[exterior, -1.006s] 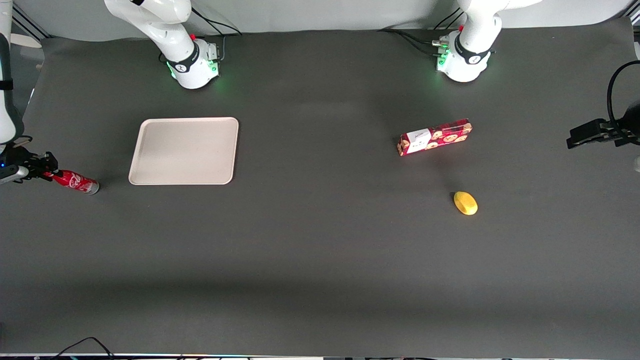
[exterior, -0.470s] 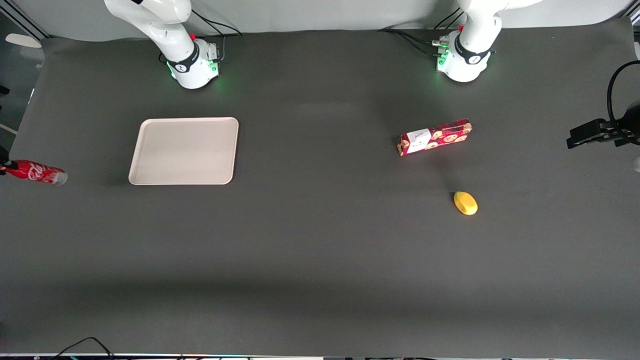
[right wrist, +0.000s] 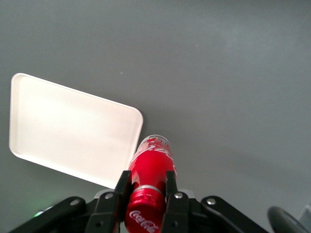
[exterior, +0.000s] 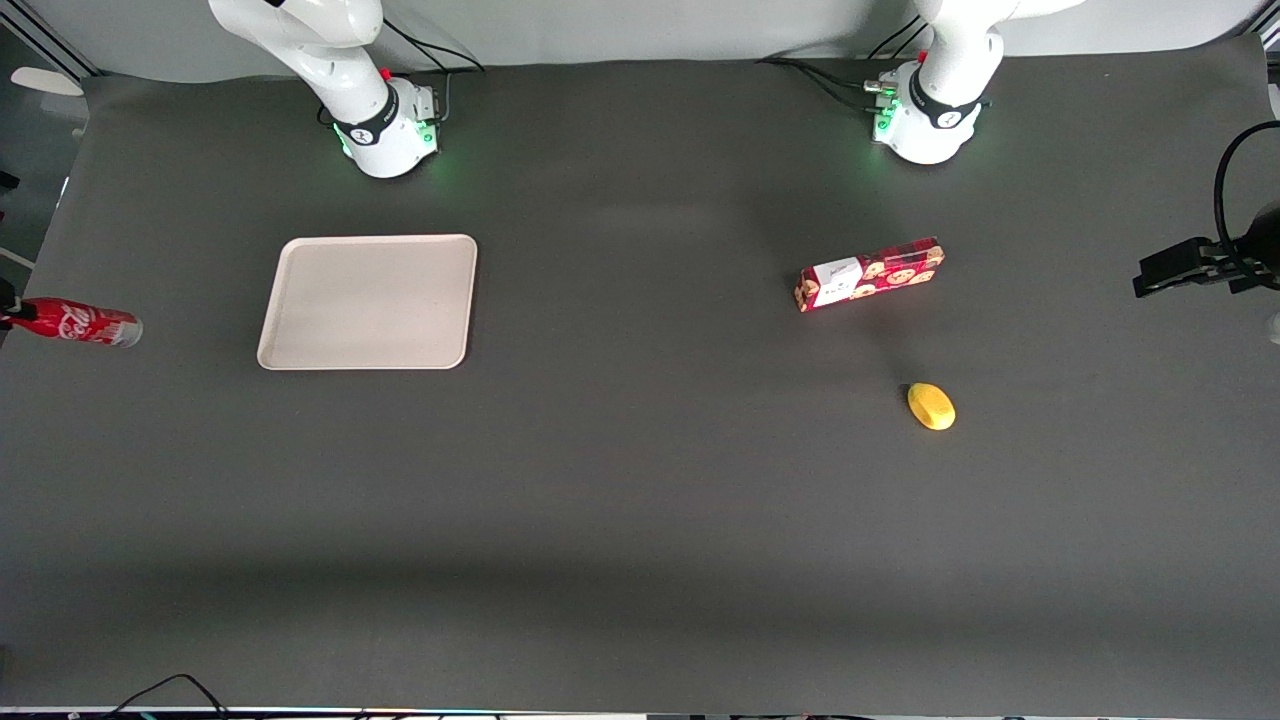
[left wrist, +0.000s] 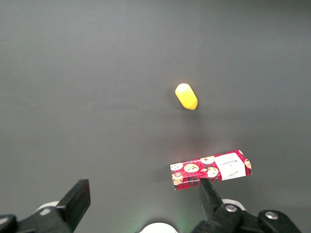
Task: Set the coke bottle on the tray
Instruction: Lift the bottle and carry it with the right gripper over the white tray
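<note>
The slim red coke bottle with white script and a silvery base (exterior: 78,324) shows at the far left edge of the front frame, about level with the lower half of the flat pale beige rectangular tray (exterior: 368,302), well apart from it toward the working arm's end of the table. A second ago it sat lower in the frame, tilted, and closer to the tray; half a second ago it had swung out to the edge, and now it shows slightly higher and a touch nearer the tray. That reads as a lift off the dark grey table mat (exterior: 640,500).

The wrist view confirms the hold: the black two-finger gripper (right wrist: 146,187) is clamped narrowly round the bottle's neck end (right wrist: 149,170), its base pointing away from the camera toward the tray's rounded corner (right wrist: 73,128).

So the grasp looks done and the carry is beginning; the tray is bare and the bottle must travel across to it.

The red patterned cookie box (exterior: 869,274) and the small yellow oval object (exterior: 931,406) lie toward the parked arm's end, clear of the likely route.
</note>
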Available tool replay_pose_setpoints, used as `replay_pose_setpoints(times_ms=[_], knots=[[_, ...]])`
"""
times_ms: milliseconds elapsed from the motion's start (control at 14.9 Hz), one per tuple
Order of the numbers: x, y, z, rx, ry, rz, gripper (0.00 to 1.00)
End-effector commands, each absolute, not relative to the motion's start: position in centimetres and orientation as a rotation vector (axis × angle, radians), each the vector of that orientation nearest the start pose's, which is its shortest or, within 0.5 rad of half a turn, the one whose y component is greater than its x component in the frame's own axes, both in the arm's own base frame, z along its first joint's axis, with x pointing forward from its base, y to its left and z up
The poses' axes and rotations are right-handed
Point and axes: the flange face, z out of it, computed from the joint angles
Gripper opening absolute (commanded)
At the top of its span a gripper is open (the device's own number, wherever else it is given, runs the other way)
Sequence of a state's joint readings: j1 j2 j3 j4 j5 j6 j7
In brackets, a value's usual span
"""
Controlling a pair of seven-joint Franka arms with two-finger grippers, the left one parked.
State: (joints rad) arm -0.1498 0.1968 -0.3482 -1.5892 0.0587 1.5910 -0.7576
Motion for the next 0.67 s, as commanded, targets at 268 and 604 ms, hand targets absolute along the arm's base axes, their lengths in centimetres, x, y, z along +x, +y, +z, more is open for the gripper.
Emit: replay_pose_setpoints(times_ms=[268,604], knots=[[49.0,-15.0,45.7,-3.036,-0.07,0.215,0.0],[46.1,-13.7,39.2,-3.063,-0.023,0.125,0.0]])
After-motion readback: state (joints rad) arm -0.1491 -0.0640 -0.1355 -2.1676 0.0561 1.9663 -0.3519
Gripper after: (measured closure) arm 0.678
